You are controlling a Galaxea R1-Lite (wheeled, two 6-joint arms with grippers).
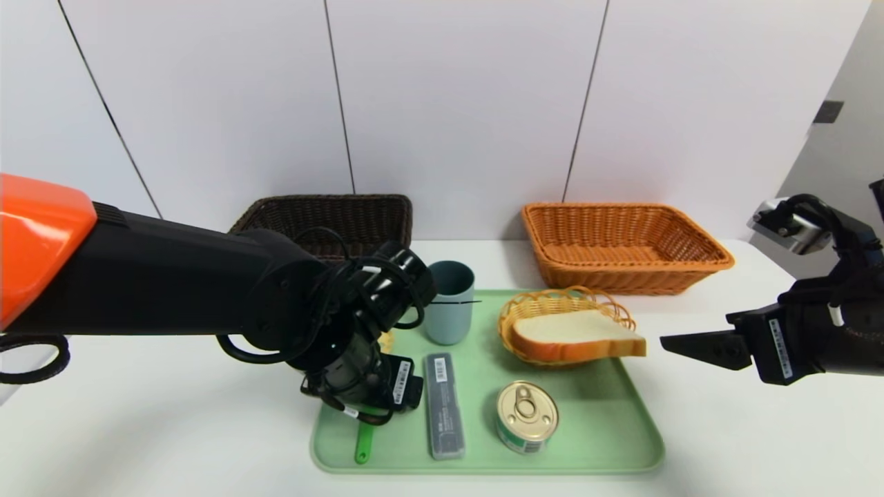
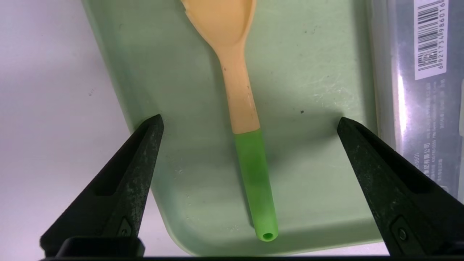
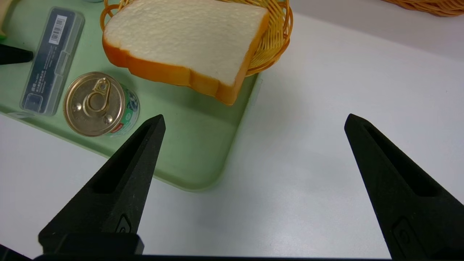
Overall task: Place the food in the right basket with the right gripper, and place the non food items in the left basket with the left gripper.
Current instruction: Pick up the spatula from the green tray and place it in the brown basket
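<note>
- The left gripper (image 2: 249, 123) is hovering over the left end of the green tray (image 1: 615, 442), its jaws spread wide on either side of the spoon (image 2: 241, 108) and touching nothing.
- The spoon is lying flat on the tray (pale bowl and shaft, green handle tip pointing toward the tray's near edge), just beside the grey plastic case (image 1: 443, 406).
- The right gripper (image 3: 253, 123) is hanging above the white table (image 1: 725, 442) to the right of the tray, fingers standing wide apart and holding nothing.
- The bread slice (image 1: 577, 335) is resting on the small wicker dish (image 1: 552, 304) at the tray's far right, overhanging its edge.
- The tin can (image 1: 527, 417) is standing upright in front of it; the blue-grey cup (image 1: 450, 302) is standing at the tray's far side.
- The dark basket (image 1: 331, 217) and the orange basket (image 1: 621, 241) are sitting behind the tray, left and right.
</note>
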